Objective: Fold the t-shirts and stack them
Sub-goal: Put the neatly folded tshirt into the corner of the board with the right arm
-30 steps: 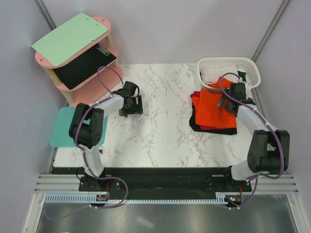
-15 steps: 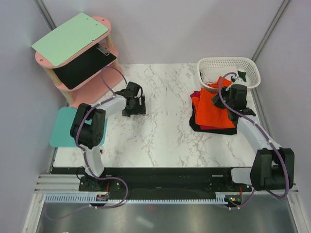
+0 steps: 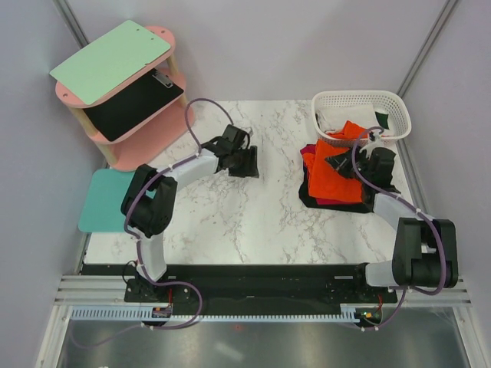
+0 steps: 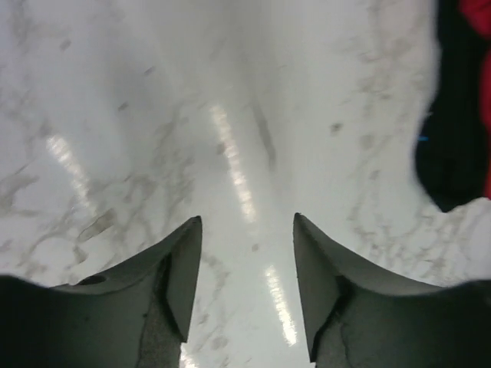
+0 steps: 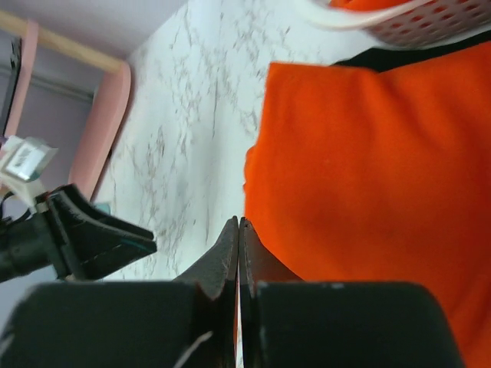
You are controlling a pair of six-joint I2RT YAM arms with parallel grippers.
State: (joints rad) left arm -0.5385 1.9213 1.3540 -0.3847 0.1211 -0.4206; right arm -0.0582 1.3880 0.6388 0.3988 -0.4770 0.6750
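Orange t-shirt (image 5: 368,169) lies right at the tips of the right hand (image 5: 238,224), which are pressed together; whether cloth is caught I can't tell. Seems already folded on the stack: next it stays there. Its long axis runs crosswise to the hand, one end toward the basket (image 5: 430,27). Left hand (image 4: 247,222) spread, empty.

Black t-shirt (image 3: 337,204) and crimson t-shirt (image 3: 308,153) are largely covered beneath the orange t-shirt (image 3: 334,178); basket (image 3: 357,95) contents behind it are not identifiable.
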